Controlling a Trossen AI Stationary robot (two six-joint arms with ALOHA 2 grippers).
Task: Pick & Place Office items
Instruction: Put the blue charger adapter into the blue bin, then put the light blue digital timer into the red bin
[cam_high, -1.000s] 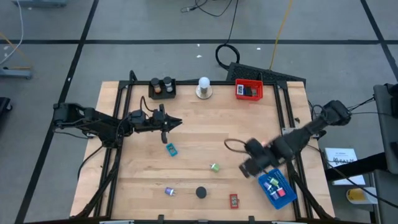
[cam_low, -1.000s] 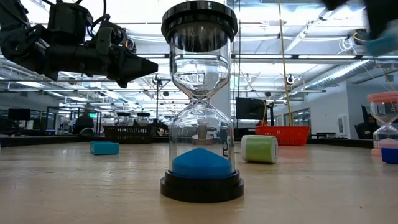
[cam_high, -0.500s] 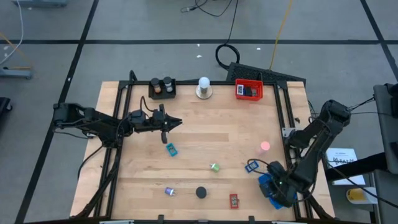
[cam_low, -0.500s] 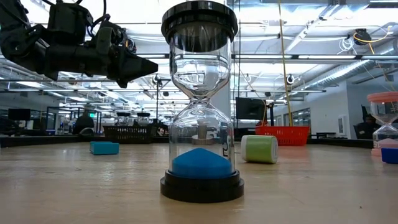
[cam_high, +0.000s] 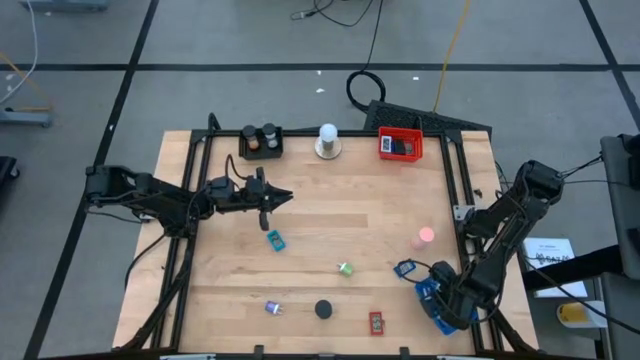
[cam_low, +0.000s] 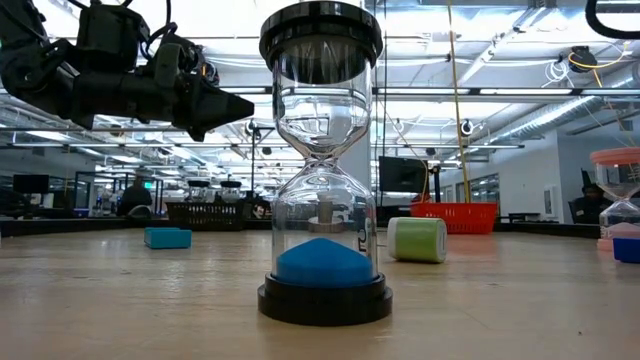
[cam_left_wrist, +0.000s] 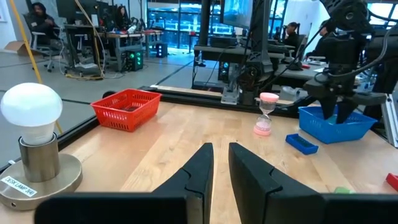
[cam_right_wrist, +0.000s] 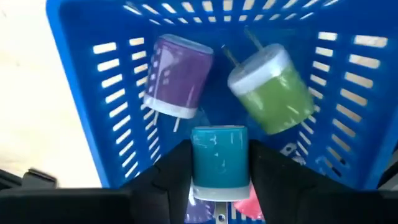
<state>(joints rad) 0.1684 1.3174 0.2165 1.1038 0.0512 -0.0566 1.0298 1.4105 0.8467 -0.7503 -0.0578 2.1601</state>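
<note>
- One teal plug (cam_right_wrist: 219, 163) sat between the two fingers of the right gripper (cam_right_wrist: 219, 149). Both fingers pressed on its sides, so the gripper held it.
- Its long axis ran along the fingers, and its far end pointed down into the blue basket (cam_right_wrist: 81, 74) directly beyond the fingertips.
- Two more plugs lay on the basket floor just past the held one, one purple (cam_right_wrist: 177, 78) and one green (cam_right_wrist: 273, 96). Both were tilted and slightly apart. The purple one's prongs pointed back toward the gripper, and the green one's pointed away.
- Seven small things lay loose on the table (cam_high: 330, 215), all on the left arm's side of the right gripper. The blue clip (cam_high: 405, 268) and the pink hourglass (cam_high: 427, 236) were near. The red piece (cam_high: 376, 322) and the green piece (cam_high: 345, 268) were farther off. The black-topped hourglass (cam_high: 323, 310), the purple piece (cam_high: 273, 308) and the teal piece (cam_high: 275, 240) were farthest.
- One red tray (cam_high: 401, 146), one white bulb (cam_high: 327, 140) and one black tray (cam_high: 261, 143) stood along the far edge, well apart from both grippers.
- The left gripper (cam_left_wrist: 221, 155) hung above the table near the black tray. Its fingers were drawn almost together and held nothing.
</note>
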